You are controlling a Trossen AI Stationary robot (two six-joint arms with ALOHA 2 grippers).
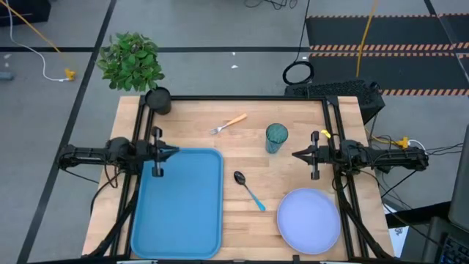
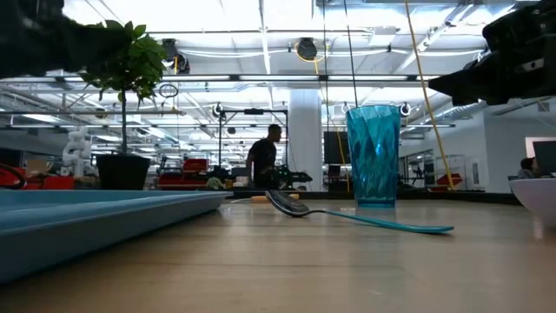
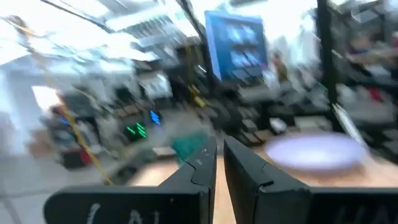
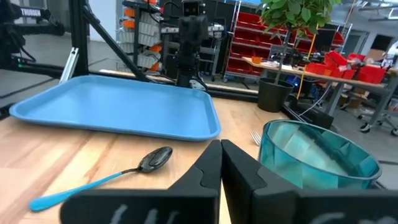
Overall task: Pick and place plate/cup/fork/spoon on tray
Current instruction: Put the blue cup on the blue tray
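Tray (image 1: pixel 179 209) sits bare; my left hand (image 1: pixel 173 152) and right hand (image 1: pixel 297 155) hover pressed together, so I must spread one over the cup (image 1: pixel 276 137).

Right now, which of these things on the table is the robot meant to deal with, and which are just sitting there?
Part of the job:
- tray, bare
- plate
- cup
- fork
- spoon
None of the four is on the tray yet.

Just there:
- potted plant at the table's far corner
- black computer case beyond the far edge
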